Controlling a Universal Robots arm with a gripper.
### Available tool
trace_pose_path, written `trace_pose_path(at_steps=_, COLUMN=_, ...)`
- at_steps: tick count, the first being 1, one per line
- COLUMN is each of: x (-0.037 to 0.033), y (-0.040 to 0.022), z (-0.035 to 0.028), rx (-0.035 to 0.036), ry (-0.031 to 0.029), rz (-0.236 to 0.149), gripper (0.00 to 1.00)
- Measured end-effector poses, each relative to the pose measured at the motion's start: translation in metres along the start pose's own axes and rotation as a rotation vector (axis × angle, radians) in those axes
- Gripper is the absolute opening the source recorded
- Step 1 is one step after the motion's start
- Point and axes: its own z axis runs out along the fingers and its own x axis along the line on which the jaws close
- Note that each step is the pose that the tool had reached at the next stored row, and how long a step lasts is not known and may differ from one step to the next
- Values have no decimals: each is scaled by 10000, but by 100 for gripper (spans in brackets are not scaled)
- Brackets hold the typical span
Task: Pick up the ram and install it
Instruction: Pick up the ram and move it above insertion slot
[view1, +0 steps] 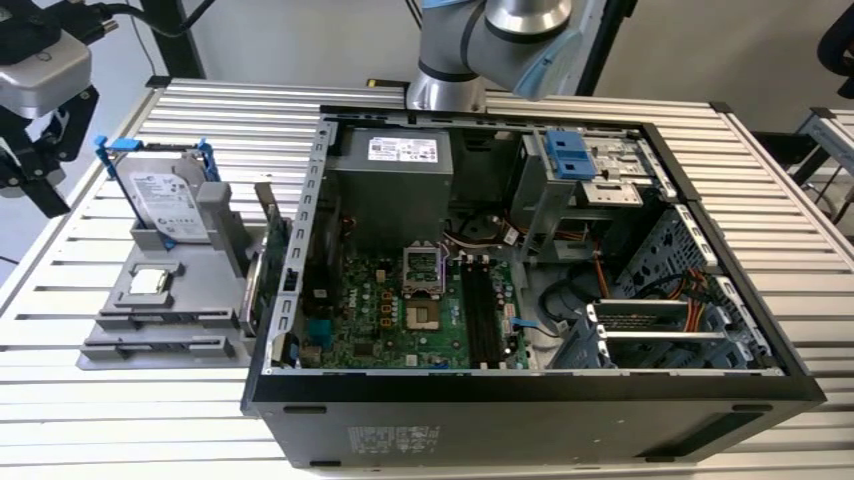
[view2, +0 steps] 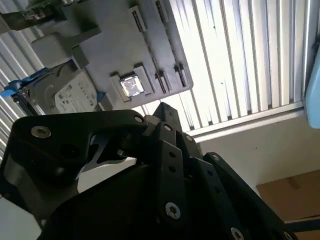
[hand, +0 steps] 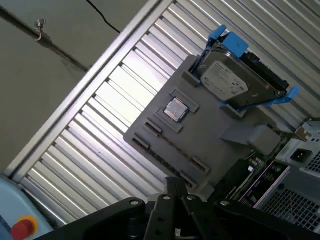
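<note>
one case (view1: 534, 405), motherboard (view1: 400, 312) inside, tray (view1: 158, 338) holding drive (view1: 170, 205)

Robot lab, slatted bench (view1: 120, 400), opened computer (view1: 534, 410)

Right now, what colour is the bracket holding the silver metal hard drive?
The plastic bracket is blue, clearest in the first wrist view.

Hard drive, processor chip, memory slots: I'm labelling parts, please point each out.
hard drive (hand: 227, 80), first wrist view, its labelled face.
processor chip (hand: 175, 109), first wrist view, centre of its shiny top.
memory slots (view1: 481, 310), exterior view, midway along one black slot.
</note>
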Motion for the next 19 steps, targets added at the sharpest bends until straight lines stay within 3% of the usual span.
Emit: trace_pose_path(at_steps=19, x=0, y=-1, z=-1, rx=-19, ry=142, rz=-2574, gripper=0)
